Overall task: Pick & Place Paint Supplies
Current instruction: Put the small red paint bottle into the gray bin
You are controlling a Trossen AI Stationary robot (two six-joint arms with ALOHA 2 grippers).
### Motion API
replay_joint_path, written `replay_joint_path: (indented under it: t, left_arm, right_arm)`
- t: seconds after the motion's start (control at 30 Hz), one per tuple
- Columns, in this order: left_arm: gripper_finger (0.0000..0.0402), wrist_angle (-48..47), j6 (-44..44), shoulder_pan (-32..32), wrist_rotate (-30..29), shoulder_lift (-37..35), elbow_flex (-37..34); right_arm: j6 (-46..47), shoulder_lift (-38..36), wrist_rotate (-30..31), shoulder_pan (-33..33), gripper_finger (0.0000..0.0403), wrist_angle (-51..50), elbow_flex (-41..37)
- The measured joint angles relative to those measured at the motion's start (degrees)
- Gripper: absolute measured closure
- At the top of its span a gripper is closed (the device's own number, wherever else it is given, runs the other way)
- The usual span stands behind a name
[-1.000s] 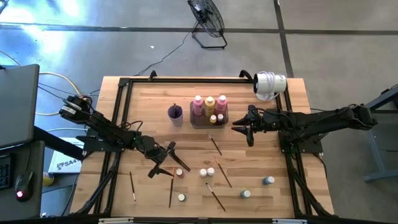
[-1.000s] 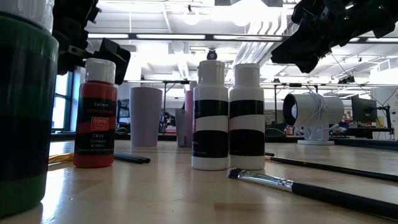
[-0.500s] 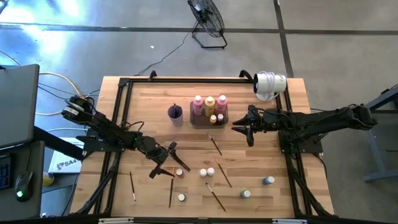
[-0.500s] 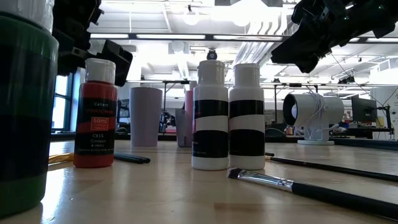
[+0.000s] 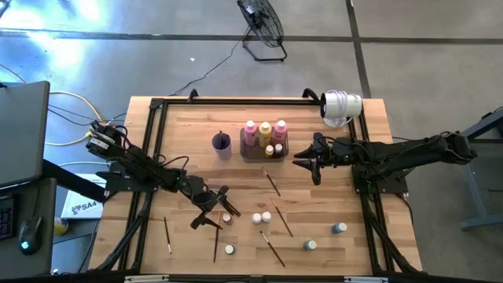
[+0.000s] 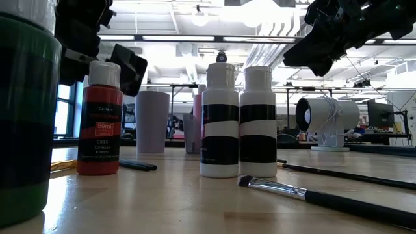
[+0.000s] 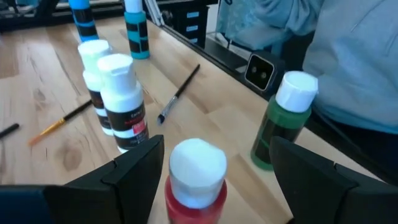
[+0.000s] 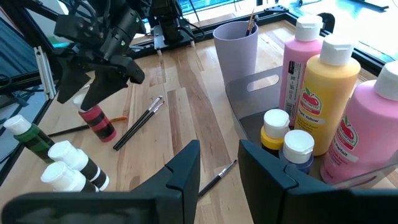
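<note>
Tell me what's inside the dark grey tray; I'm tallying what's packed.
Dark grey tray: two pink bottles, one yellow-orange bottle, two small white-capped bottles. Anything behind them is hidden.

Colour notes as I read them from my console. Light, pale-grained wooden table, framed by a black rail.

Small red-bodied paint bottle with a white cap; in the low view its label carries white lettering on a darker red band. Green bottle, white cap. Two white-capped bottles banded black and white. Two farther ones striped blue and black.

In the dark grey tray: two pink bottles with white caps, a yellow-orange one with a white cap, plus a tiny yellow and a tiny blue one, both white-capped.

Pale purple cup. Brushes are dark-handled; I see an orange bristle end.
</note>
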Motion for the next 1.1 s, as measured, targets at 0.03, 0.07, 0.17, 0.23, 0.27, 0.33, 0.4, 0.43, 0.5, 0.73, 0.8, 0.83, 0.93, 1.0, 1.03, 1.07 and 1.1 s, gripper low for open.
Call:
replay_joint_path:
  t: [0.03,0.07,0.17,0.23,0.27,0.33,0.4,0.43,0.5,0.73,0.8,0.83,0.93,1.0,1.03,1.07,1.1]
  left_arm:
    - [0.0114,-0.1,-0.6,0.0,0.0,0.0,0.0]
    - [0.0114,-0.2,-1.3,0.0,0.0,0.0,0.0]
    - [0.0114,-1.5,-1.6,0.0,0.0,0.0,0.0]
    - [0.0114,-1.3,-1.6,0.0,0.0,0.0,0.0]
    - [0.0114,-1.3,-1.6,0.0,0.0,0.0,0.0]
    - [0.0114,-1.3,-1.6,0.0,0.0,0.0,0.0]
    - [0.0114,-1.2,-1.6,0.0,0.0,0.0,0.0]
    - [0.0114,-1.1,-1.6,0.0,0.0,0.0,0.0]
    - [0.0114,-1.1,-1.5,0.0,0.0,0.0,0.0]
    - [0.0114,-1.1,-1.4,0.0,-3.3,0.0,0.0]
    - [0.0114,-1.1,-1.4,0.0,-3.9,0.0,0.0]
    - [0.0114,-1.1,-1.4,0.0,-3.9,0.0,0.0]
    - [0.0114,-1.2,-1.4,0.0,-3.8,0.0,0.0]
    - [0.0114,-1.2,-1.4,0.0,-3.8,0.0,0.0]
    - [0.0114,-1.2,-1.4,0.0,-3.8,0.0,0.0]
    - [0.0114,-1.2,-1.4,0.0,-3.8,0.0,0.0]
    - [0.0116,-1.2,-1.4,0.0,-3.8,0.0,0.0]
  right_arm:
    - [0.0,0.0,0.0,0.0,0.0302,0.0,0.0]
    - [0.0,0.0,0.0,0.0,0.0302,0.0,0.0]
    - [0.0,0.0,0.0,0.0,0.0302,0.0,0.0]
    - [0.0,0.0,0.0,0.0,0.0302,0.0,0.0]
    - [0.0,0.0,0.0,0.0,0.0302,0.0,0.0]
    - [0.0,0.0,0.0,0.0,0.0302,0.0,0.0]
    - [0.0,0.0,0.0,0.0,0.0302,0.0,0.0]
    - [0.0,0.0,0.0,0.0,0.0302,0.0,0.0]
    - [0.0,0.0,0.0,0.0,0.0302,0.0,0.0]
    - [0.3,0.0,-0.1,0.0,0.0302,0.0,0.0]
    - [0.3,0.0,-0.1,0.0,0.0302,0.0,0.0]
    - [0.3,0.0,-0.1,0.0,0.0302,0.0,0.0]
    - [0.1,0.0,-0.1,0.0,0.0302,0.0,0.0]
    - [0.0,0.0,-0.1,0.0,0.0302,0.0,0.0]
    - [0.0,0.0,-0.1,0.0,0.0302,0.0,0.0]
    - [0.0,0.0,-0.1,0.0,0.0302,0.0,0.0]
    - [0.0,0.0,-0.1,0.0,0.0302,0.0,0.0]
